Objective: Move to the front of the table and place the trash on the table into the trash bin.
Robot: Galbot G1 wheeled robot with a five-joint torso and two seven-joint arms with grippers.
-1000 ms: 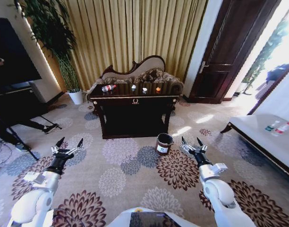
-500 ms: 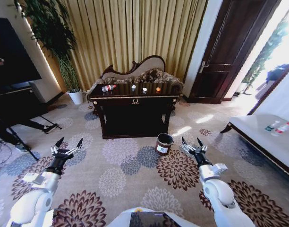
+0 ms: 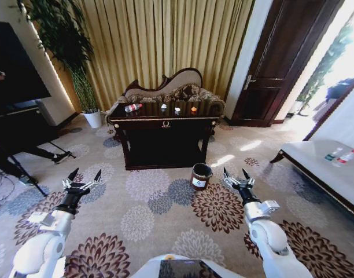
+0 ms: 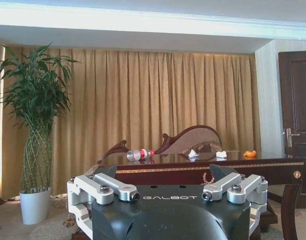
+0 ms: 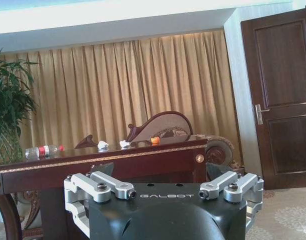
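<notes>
**Robot faces the table from across the carpet, both grippers empty**

The flowered carpet (image 3: 165, 214) spreads across the floor, with gold curtains (image 3: 165, 40) hanging behind everything and a dark door (image 3: 281, 63) to the right. The table (image 3: 164, 124) stands ahead of the robot, well apart from it, in front of a carved sofa (image 3: 177, 87). A tall plant (image 3: 64, 40) in a white pot (image 3: 93, 119) sits near the table's left end.

The trash bin (image 3: 201, 175) rests on the carpet just beside the table's right front leg, nearer the right arm than the left.

On the tabletop the trash lies in a row. The bottle (image 3: 132, 108) is on its side at the left end, its red cap pointing right. To its right come a white scrap (image 3: 163, 106), a second white scrap (image 3: 177, 109) and an orange scrap (image 3: 194, 109), each apart from the next.

The left gripper (image 3: 83, 175) hovers high over the carpet on the left, fingers spread wide and holding nothing. The right gripper (image 3: 236, 175) hovers on the right, near the bin, likewise spread and empty.
</notes>
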